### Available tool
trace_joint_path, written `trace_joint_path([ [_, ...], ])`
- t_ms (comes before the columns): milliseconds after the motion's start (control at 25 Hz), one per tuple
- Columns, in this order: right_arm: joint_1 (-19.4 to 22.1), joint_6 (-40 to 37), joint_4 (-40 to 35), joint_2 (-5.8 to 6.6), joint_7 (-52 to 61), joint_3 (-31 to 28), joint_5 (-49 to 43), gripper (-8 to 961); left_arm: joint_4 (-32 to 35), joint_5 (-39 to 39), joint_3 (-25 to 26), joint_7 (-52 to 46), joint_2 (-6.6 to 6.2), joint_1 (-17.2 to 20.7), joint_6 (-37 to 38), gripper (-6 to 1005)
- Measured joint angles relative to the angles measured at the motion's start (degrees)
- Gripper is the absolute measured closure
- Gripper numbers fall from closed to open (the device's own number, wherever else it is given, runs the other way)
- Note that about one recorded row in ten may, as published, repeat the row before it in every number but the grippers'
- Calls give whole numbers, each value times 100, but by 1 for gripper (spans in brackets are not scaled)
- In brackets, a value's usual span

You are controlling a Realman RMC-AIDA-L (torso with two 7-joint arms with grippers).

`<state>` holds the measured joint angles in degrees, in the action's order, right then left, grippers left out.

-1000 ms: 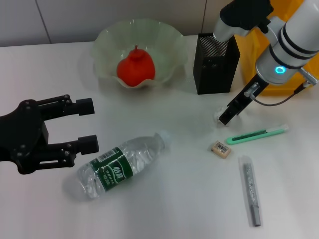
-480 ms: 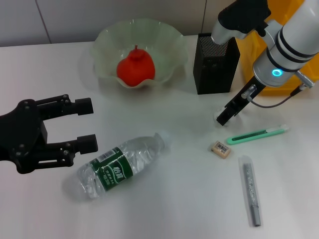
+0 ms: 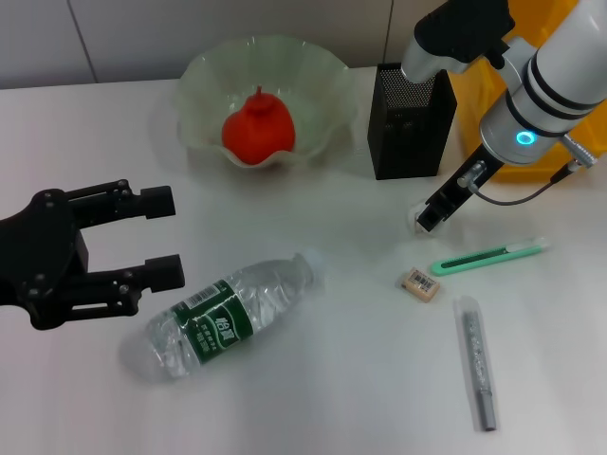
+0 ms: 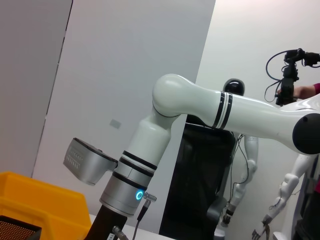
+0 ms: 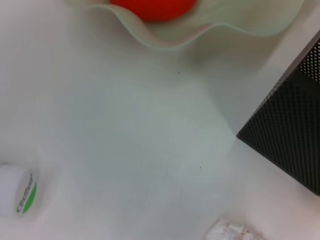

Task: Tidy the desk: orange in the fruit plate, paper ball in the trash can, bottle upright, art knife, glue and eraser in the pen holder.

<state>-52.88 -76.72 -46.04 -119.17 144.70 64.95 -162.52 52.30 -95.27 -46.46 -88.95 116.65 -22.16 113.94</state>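
White robot arm (image 4: 210, 107) above yellow bin (image 4: 37, 200).

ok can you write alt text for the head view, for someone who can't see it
On a white desk, the right gripper reaches down at a paper ball near a black mesh pen holder, while the open left gripper hovers beside a water bottle lying on its side. An orange sits in the fruit plate; an eraser, art knife and glue lie loose.
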Motion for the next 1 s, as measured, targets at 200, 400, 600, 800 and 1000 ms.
trace_joint_path([
  [200,6,0,9,0,14,1,1,634,-1,0,15,14,-2,3,-11,219],
  [400,27,0,9,0,13,9,1,669,-14,0,74,29,-3,11,-13,219],
  [600,62,-21,-56,-5,11,10,1,671,-43,0,172,18,-3,16,-13,220],
  [800,106,-158,-262,-14,34,9,52,673,-41,0,173,-9,-2,26,-8,221],
  [1000,315,-505,-838,-26,45,33,434,675,-34,0,175,-14,5,65,-5,221],
])
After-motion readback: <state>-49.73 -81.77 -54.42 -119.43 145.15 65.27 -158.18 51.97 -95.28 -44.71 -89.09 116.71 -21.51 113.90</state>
